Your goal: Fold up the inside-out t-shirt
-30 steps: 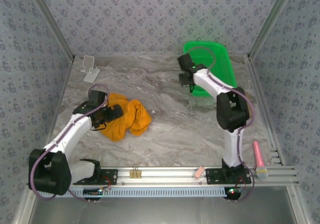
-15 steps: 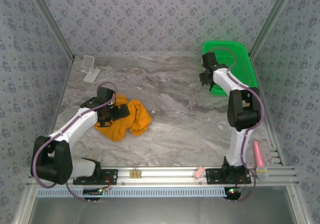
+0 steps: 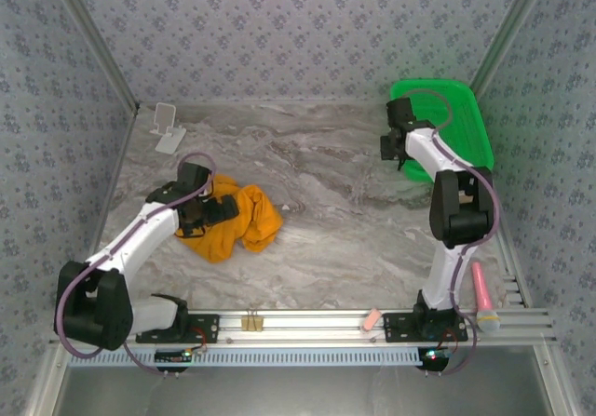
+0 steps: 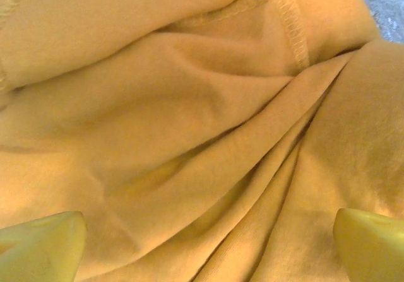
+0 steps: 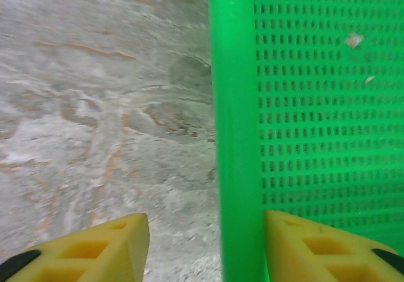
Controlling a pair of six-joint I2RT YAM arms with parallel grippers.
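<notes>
The orange t-shirt (image 3: 244, 221) lies crumpled in a heap on the marble table, left of centre. My left gripper (image 3: 212, 213) hangs over the heap's left part, open. In the left wrist view wrinkled orange cloth (image 4: 189, 118) with a stitched seam spans the frame, and my left gripper (image 4: 205, 250) has its yellow fingertips (image 4: 44, 244) wide apart with no cloth pinched between them. My right gripper (image 3: 395, 148) is at the back right, open astride the left rim of a green basket (image 5: 237, 137). A gap shows between its left finger (image 5: 95, 247) and the rim.
The green perforated basket (image 3: 456, 118) sits in the back right corner against the wall. A white stand (image 3: 168, 126) is at the back left. A pink-handled tool (image 3: 482, 295) lies on the right rail, with clips (image 3: 250, 322) and a pink piece (image 3: 371, 319) on the front rail.
The right arm has slid the green basket rightwards into the back corner, and its jaws have opened off the rim. The left gripper has shifted a little over the shirt.
</notes>
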